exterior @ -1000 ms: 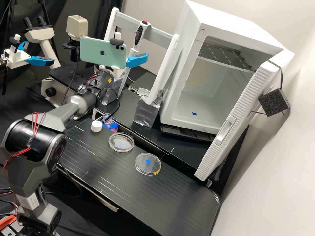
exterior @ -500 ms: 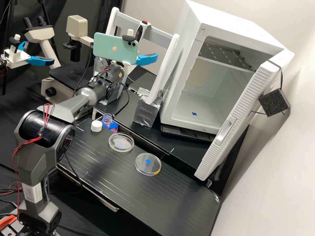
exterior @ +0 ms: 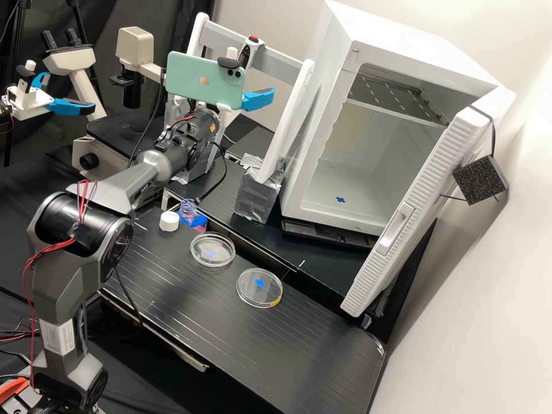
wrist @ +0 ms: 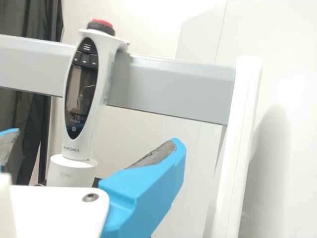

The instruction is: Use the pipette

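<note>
While one cap (exterior: 169, 221), one bottle (exterior: 188, 213) and two dishes (exterior: 213, 260) occupy the tabletop (exterior: 195, 305), one pipette (wrist: 81, 94) stands at one crossbar (wrist: 168, 89). The hand (exterior: 257, 100), set wide before it, is nearer one white cabinet (exterior: 420, 49) than a second earlier.

Phone (exterior: 184, 75), upper L-ctr, high view: fruit-shaped logo (exterior: 203, 81) on back. Pipette (wrist: 81, 114), wrist view: sm. print on handle, under display (wrist: 78, 91). Arm (exterior: 63, 287), lower L, high view: wht label (exterior: 58, 337), illegible.
</note>
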Robot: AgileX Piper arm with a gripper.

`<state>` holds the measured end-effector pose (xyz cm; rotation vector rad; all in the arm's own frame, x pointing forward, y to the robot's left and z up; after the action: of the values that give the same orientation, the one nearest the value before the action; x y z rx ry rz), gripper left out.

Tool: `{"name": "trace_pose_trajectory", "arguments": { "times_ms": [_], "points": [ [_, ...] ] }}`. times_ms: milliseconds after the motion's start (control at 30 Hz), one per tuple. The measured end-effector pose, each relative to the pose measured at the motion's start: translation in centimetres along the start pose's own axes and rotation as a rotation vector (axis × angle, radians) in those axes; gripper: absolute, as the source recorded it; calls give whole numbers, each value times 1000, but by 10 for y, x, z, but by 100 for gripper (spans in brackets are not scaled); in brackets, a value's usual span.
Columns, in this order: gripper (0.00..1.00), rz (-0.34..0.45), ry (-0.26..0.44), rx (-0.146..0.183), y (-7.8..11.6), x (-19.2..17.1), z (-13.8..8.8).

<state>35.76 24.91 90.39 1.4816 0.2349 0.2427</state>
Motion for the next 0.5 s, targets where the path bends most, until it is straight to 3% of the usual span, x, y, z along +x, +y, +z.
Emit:
{"name": "trace_pose_trajectory", "arguments": {
  "times_ms": [67, 100, 333, 367, 500],
  "points": [
    [0, -5, -6, 6, -3, 1, 1],
    [100, -14, -12, 9, -6, 2, 1],
    [100, -66, -44, -15, -18, 5, 4],
    [0, -71, -46, -15, -18, 5, 4],
    [0, -74, -44, -9, -19, 5, 4]
  ]
}}
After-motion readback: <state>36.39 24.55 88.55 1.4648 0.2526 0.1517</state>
